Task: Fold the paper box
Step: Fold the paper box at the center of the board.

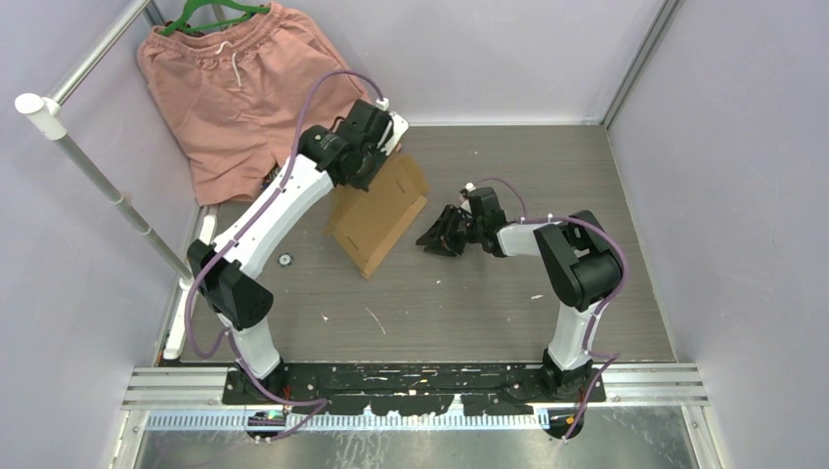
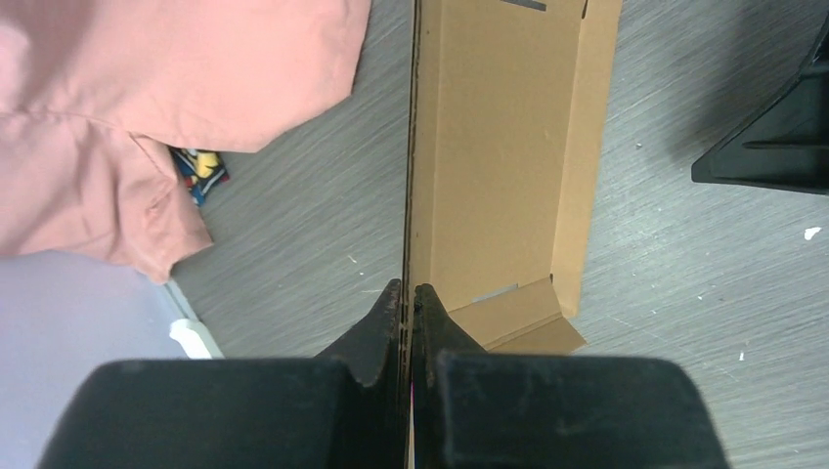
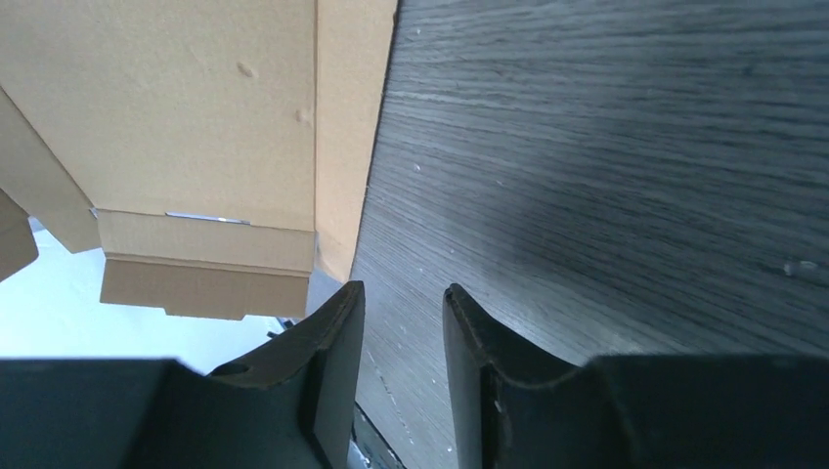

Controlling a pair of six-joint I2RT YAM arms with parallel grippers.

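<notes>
The paper box (image 1: 379, 217) is a brown cardboard sheet with folded flaps, held up tilted over the table's middle. My left gripper (image 1: 376, 147) is shut on its far edge; in the left wrist view the fingertips (image 2: 394, 305) pinch an upright cardboard wall of the paper box (image 2: 499, 147) seen edge-on. My right gripper (image 1: 440, 237) hovers low just right of the box, apart from it. In the right wrist view it (image 3: 403, 296) stands open with only the table between its fingers, and the paper box (image 3: 196, 127) lies ahead to the left.
Salmon-pink shorts (image 1: 239, 88) on a green hanger lie at the back left, partly showing as pink cloth (image 2: 147, 107) in the left wrist view. A white rail (image 1: 108, 186) runs along the left side. A small colourful object (image 2: 200, 171) peeks from under the cloth.
</notes>
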